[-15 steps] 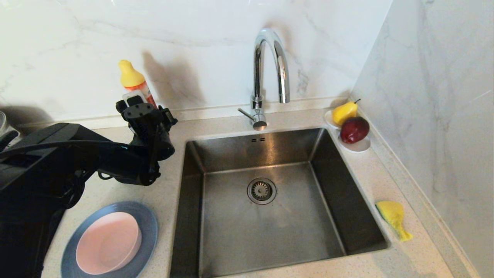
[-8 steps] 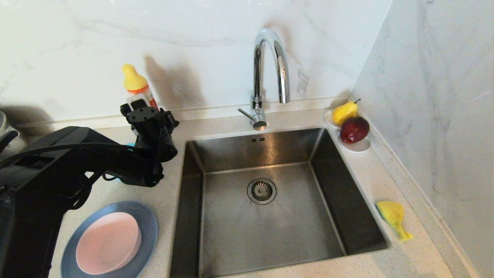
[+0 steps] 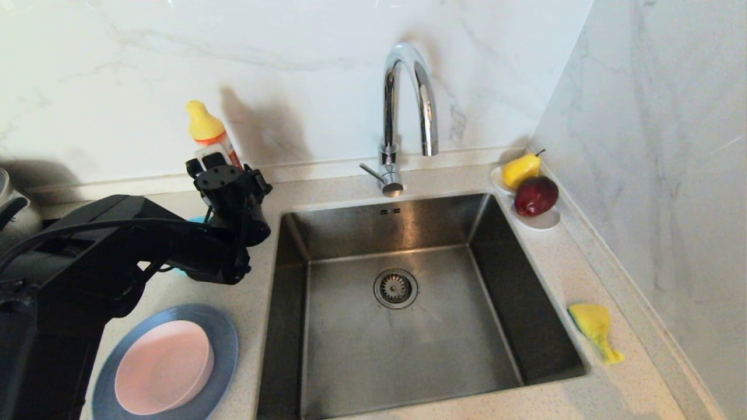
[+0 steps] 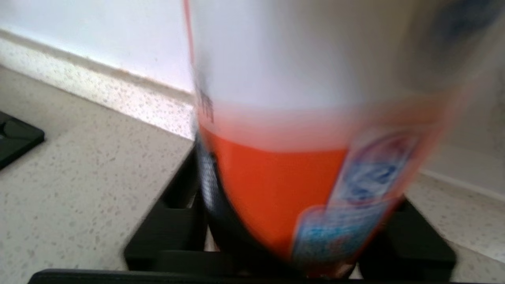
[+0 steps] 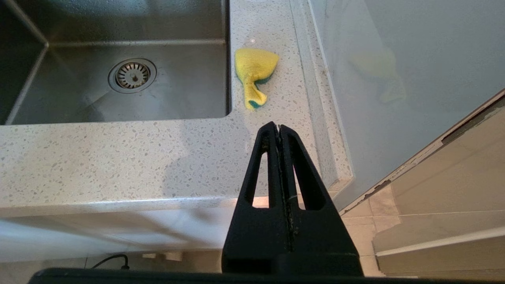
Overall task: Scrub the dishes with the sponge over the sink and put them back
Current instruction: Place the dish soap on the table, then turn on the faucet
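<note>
My left gripper [image 3: 215, 168] is at the back left of the counter, its fingers on either side of the tilted yellow-capped orange bottle [image 3: 208, 135], which fills the left wrist view [image 4: 276, 177]. The grey-blue plate [image 3: 226, 335] lies at the front left with the pale pink bowl [image 3: 163, 367] on it. A sliver of the teal bowl [image 3: 196, 220] shows behind the left arm. To the right of the steel sink [image 3: 379, 361] the yellow sponge [image 3: 592, 326] lies on the counter. My right gripper [image 5: 279, 128] hangs shut and empty off the counter's front edge, short of the sponge [image 5: 254, 69].
The chrome tap [image 3: 402, 116] stands behind the sink. A white saucer [image 3: 543, 221] with a pear [image 3: 521, 169] and a red apple [image 3: 536, 195] sits at the back right corner. A marble wall runs along the right side. The drain strainer [image 3: 395, 288] is in the sink's middle.
The left gripper and the orange bottle have sunk a little toward the counter and shifted slightly right. The dishes, the sponge and the right arm have not moved.
</note>
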